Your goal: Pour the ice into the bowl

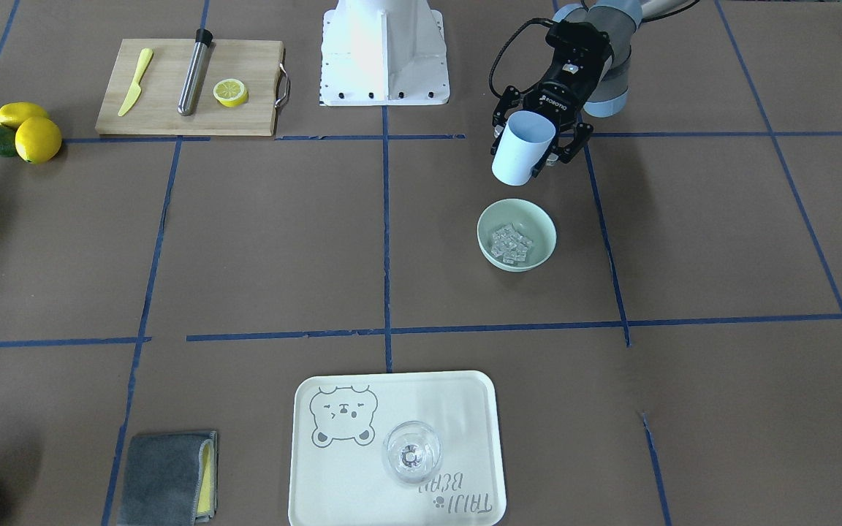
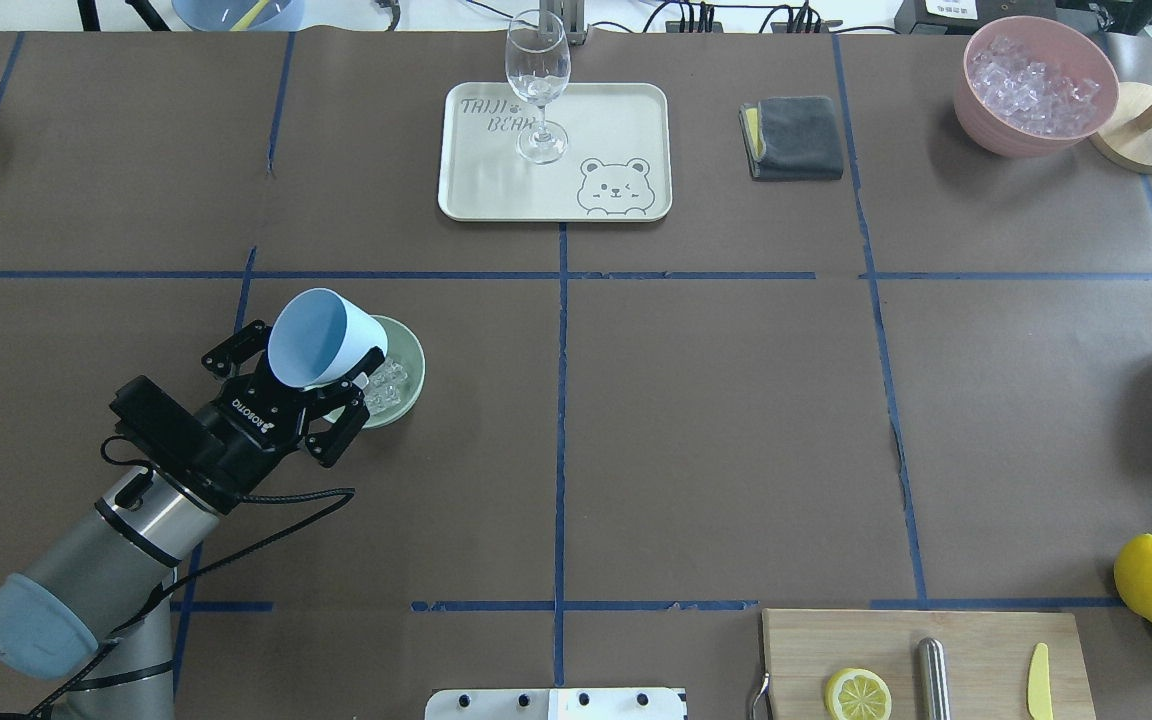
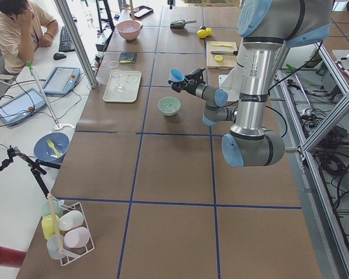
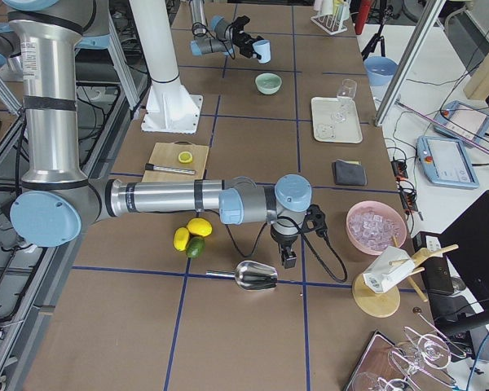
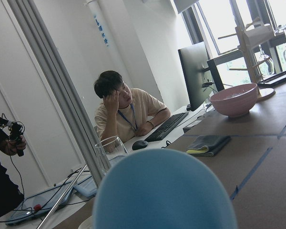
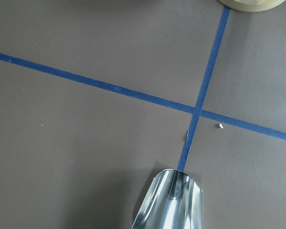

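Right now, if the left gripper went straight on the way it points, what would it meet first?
Probably nothing nearby. The left gripper, shut on the cup, points about level over the bowl, toward the gap between the glass and the cloth; depth is unclear.

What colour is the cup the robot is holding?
The cup is light blue, shown best in the overhead view.

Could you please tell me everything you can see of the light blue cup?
The light blue cup is a plain, smooth, tapered tumbler, seemingly plastic. The left tool is shut on its sides and holds it tilted in the air, near the robot-side rim of the mint-green bowl. Its open mouth faces up and back toward the robot, and the inside looks empty. Only the tool touches it.
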Action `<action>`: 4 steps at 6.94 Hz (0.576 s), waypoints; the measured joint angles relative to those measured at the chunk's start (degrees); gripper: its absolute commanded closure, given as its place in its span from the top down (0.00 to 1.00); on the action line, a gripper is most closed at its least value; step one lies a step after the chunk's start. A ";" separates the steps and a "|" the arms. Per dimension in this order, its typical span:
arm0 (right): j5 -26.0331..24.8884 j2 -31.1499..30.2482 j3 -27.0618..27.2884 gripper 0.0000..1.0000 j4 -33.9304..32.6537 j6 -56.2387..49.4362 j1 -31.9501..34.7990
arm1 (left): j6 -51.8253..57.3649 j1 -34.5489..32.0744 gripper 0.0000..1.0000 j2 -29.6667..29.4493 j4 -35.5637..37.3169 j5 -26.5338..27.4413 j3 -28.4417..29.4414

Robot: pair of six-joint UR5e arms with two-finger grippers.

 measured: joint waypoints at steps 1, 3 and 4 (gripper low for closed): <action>0.00 0.03 0.03 1.00 0.02 0.04 0.00 | -10.60 0.24 0.00 -0.45 -0.20 0.32 0.17; 0.00 0.08 0.17 1.00 0.03 0.06 0.00 | -21.15 0.36 0.00 -1.00 0.47 1.03 0.21; 0.00 0.08 0.22 1.00 0.00 0.06 0.00 | -22.22 0.33 0.00 -0.86 2.44 1.01 -0.02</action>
